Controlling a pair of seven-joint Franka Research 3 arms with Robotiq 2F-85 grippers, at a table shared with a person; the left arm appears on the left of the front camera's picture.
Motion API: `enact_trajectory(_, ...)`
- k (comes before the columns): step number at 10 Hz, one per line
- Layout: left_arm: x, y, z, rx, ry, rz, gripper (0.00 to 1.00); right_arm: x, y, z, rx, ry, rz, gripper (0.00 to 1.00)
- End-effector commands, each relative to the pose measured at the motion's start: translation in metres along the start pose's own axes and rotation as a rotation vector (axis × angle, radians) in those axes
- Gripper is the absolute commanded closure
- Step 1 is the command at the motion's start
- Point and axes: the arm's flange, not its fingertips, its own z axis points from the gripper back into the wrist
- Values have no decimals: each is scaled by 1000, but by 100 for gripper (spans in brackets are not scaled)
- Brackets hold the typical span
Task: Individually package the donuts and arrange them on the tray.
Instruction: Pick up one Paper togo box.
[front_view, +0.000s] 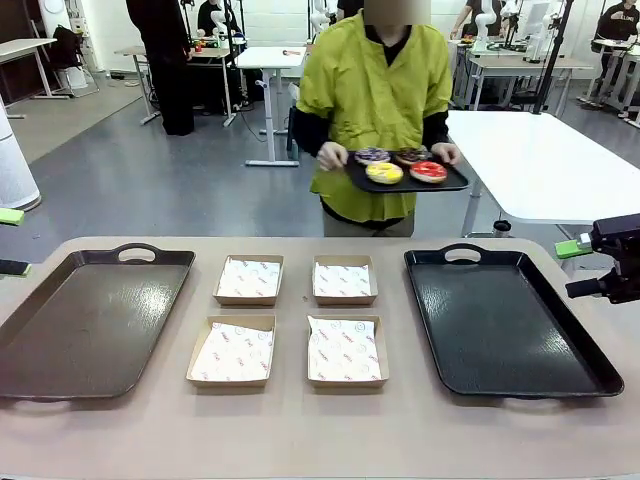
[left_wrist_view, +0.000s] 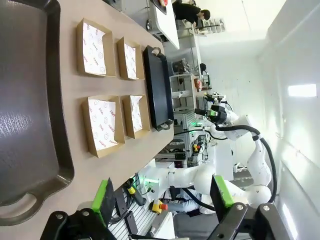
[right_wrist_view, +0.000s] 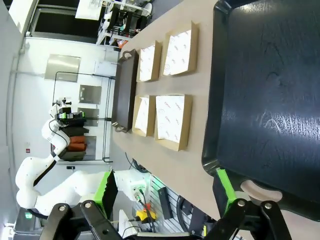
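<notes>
My left hand (left_wrist_view: 162, 197) and right hand (right_wrist_view: 166, 192), both open, empty; four donuts (front_view: 400, 165) far ahead on person's tray (front_view: 455, 183): best wait clear until they are set down, then one per paper-lined box (front_view: 248, 279).

Four boxes (front_view: 249, 279) between two trays (front_view: 85, 325)

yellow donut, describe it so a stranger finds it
Beyond the tan table, the person in the lime-green top holds a small black tray of four ring donuts. In its nearer row, left of the glossy red donut, it is the only yellow-iced donut.
</notes>
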Motion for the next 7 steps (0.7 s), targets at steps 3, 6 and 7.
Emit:
enact_trajectory(3, 0, 0, 0, 0, 0, 0, 0, 0, 0, 0, 0, 0, 0, 0)
enact_trajectory(6, 0, 0, 0, 0, 0, 0, 0, 0, 0, 0, 0, 0, 0, 0)
enact_trajectory(7, 0, 0, 0, 0, 0, 0, 0, 0, 0, 0, 0, 0, 0, 0)
